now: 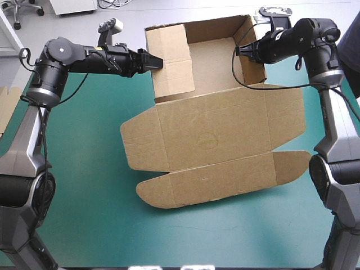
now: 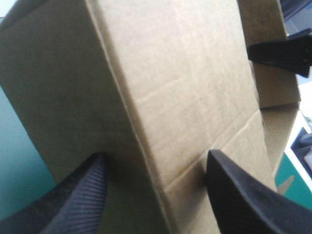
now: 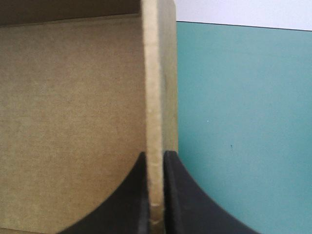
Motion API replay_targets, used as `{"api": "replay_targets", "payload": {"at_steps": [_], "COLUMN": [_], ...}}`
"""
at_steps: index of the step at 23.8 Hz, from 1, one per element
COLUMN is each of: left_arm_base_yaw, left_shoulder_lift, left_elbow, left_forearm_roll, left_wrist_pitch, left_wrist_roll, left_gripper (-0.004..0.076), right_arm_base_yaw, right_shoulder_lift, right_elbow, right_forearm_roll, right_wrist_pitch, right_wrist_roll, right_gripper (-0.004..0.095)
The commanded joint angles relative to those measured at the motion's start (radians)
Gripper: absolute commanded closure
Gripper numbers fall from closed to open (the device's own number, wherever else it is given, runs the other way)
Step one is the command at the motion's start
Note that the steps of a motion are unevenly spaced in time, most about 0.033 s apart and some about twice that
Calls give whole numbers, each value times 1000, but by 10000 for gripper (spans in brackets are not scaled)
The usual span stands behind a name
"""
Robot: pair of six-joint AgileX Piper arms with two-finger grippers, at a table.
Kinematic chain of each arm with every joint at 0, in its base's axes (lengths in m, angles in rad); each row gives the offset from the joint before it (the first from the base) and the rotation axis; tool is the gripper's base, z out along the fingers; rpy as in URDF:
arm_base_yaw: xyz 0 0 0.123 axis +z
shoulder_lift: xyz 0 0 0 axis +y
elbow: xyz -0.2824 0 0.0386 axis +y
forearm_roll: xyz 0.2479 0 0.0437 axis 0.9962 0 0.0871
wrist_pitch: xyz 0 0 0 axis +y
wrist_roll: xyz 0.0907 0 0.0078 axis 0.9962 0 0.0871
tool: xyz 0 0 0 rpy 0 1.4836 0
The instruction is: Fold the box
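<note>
1. A surface point(image 1: 84, 169) under a teal-green cover was seen filling most of the high view.
2. A brown box point(image 1: 214, 135) of cut cardboard was laid across the middle and far part of the surface. At the far side it was formed into an open tray with its walls stood up. The lid and its rounded flaps were spread flat toward the near edge.
3. The left hand point(image 1: 156, 62), made of two broad black fin-shaped fingers, was set at the tray's left wall. Its fingers were held wide apart, with the wall's folded-over panel between them.
4. The right hand point(image 3: 155, 153) was placed at the tray's right wall. Its fingers were all but closed, and the wall's upright edge was clamped between them.
5. A strip of more brown board point(image 1: 5, 109) was shown at the surface's left edge.
</note>
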Motion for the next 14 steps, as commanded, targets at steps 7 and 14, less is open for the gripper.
{"api": "replay_targets", "payload": {"at_steps": [7, 14], "left_arm_base_yaw": [-102, -102], "left_shoulder_lift": [-53, -33], "left_elbow": [-110, -119], "left_forearm_roll": [313, 351], "left_wrist_pitch": [-48, -13], "left_wrist_roll": [-172, -217], "left_gripper": [301, 302], "right_arm_base_yaw": [7, 7], "right_shoulder_lift": [-61, -61], "right_elbow": [-24, -24], "right_forearm_roll": [75, 103], "right_wrist_pitch": [-28, -37], "right_wrist_roll": [41, 54], "right_gripper": [915, 915]}}
